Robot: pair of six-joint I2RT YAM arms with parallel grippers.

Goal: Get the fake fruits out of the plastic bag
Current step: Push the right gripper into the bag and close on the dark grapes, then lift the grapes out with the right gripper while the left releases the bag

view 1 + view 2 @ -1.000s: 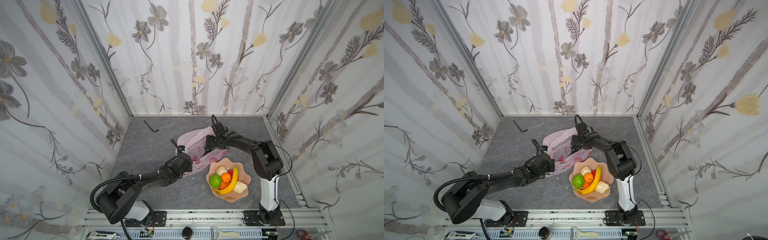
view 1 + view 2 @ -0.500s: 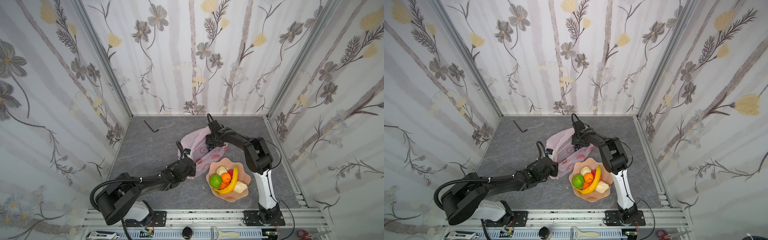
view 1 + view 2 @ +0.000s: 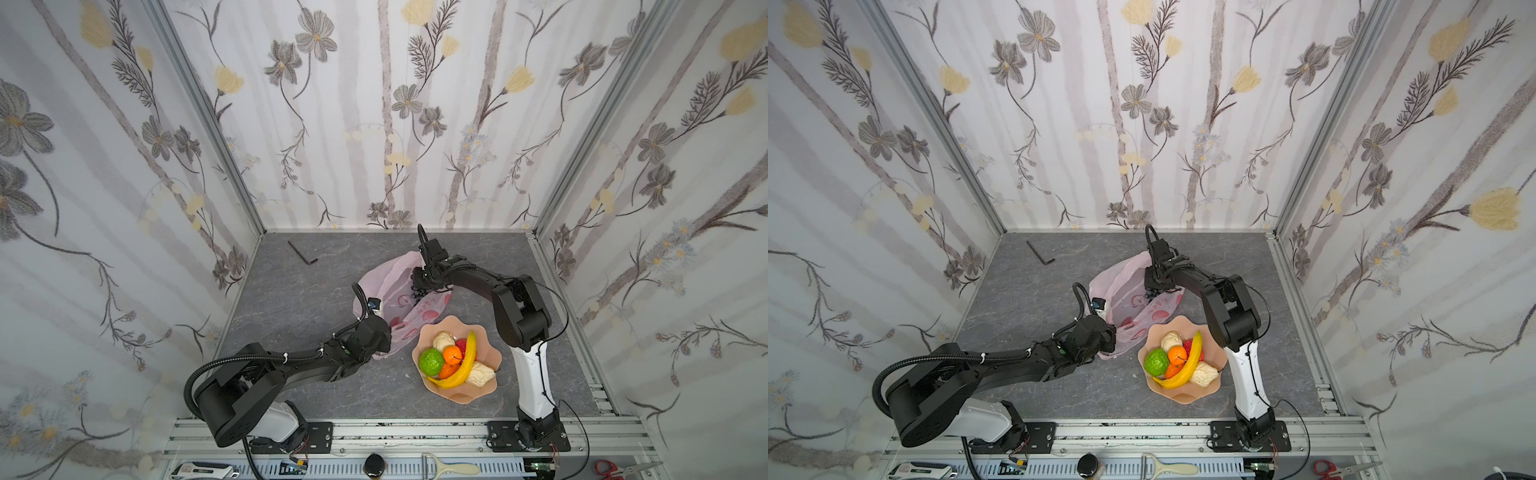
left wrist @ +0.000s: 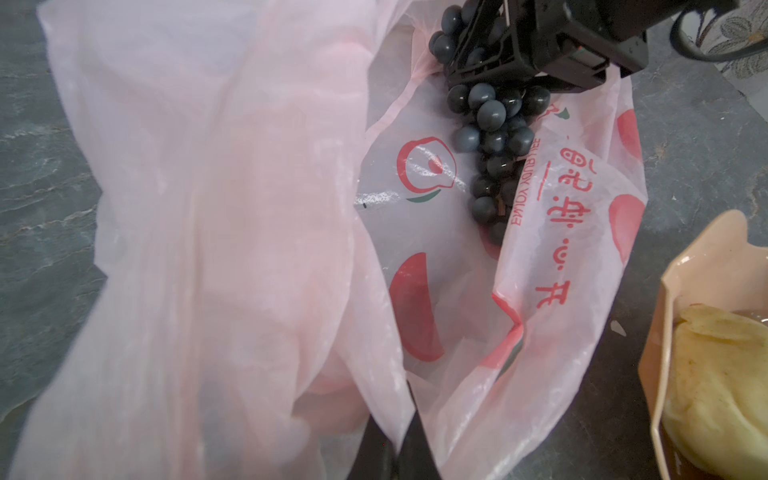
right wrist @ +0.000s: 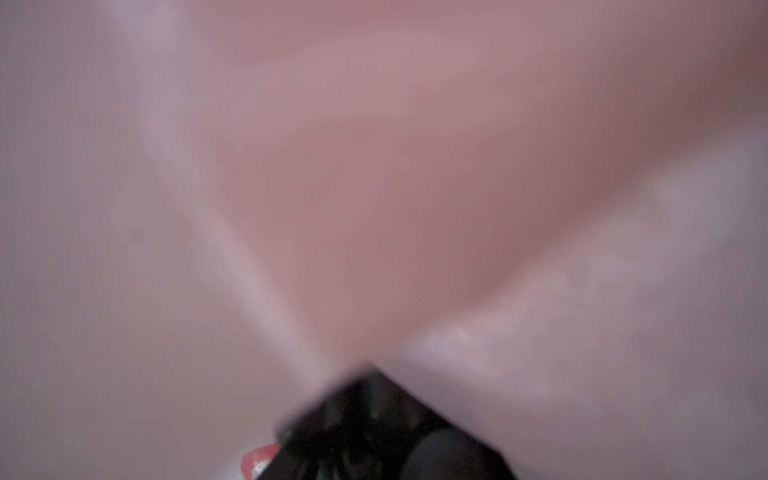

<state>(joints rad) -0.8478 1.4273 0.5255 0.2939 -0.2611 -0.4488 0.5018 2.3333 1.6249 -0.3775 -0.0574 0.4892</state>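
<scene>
The plastic bag [image 4: 249, 208] is thin, see-through pink film, super crinkly, with a slight sheen and flat red prints. The grape bunch [image 4: 490, 116] looks like smooth dark plastic beads, semi-glossy. The banana [image 3: 466, 357] is properly shiny. The dish [image 3: 487, 343] is smooth satin plastic. The bench [image 3: 291, 291] is matt grey, stone-look with pale veins.

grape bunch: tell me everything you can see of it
The grape bunch is a tapering cluster of small, glossy, dark blue-black balls that look like plastic. It sits inside the open plastic bag, over its printed lower layer. The right gripper straddles the wide end and touches it. Whether it is clamped is unclear.
</scene>
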